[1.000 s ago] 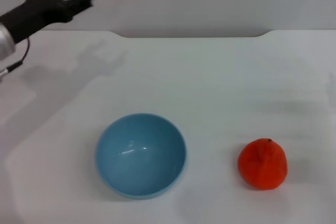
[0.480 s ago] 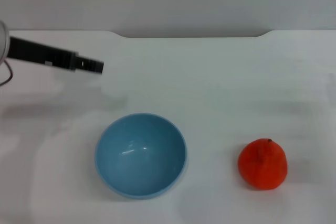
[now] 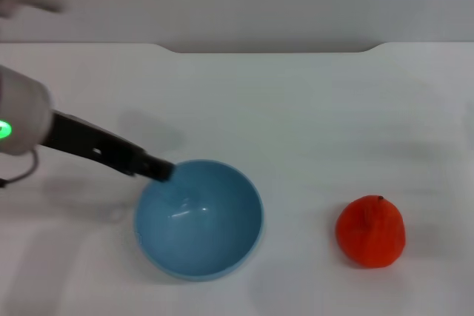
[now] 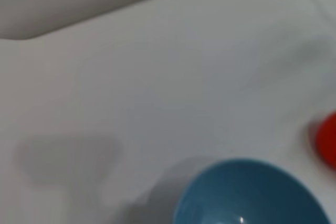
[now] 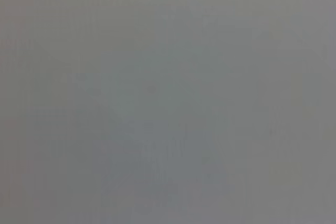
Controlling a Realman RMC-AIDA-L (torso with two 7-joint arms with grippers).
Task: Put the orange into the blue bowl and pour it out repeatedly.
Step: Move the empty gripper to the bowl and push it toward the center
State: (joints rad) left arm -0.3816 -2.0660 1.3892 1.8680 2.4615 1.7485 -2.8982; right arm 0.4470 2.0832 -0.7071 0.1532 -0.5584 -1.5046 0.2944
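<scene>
The light-blue bowl (image 3: 198,218) stands upright and empty on the white table, left of centre near the front. It also shows in the left wrist view (image 4: 252,195). The red-orange fruit (image 3: 370,231) lies on the table to the right of the bowl, apart from it; a sliver of it shows in the left wrist view (image 4: 328,140). My left gripper (image 3: 159,170) reaches in from the left, its black tip at the bowl's far-left rim. My right gripper is out of view; the right wrist view shows only plain grey.
The white table (image 3: 311,123) ends at a grey wall along the back, with a notch in the far edge. Nothing else stands on it.
My left arm has swung down and towards me, from high at the back left to the bowl's far-left rim. The bowl and the fruit have not moved.
</scene>
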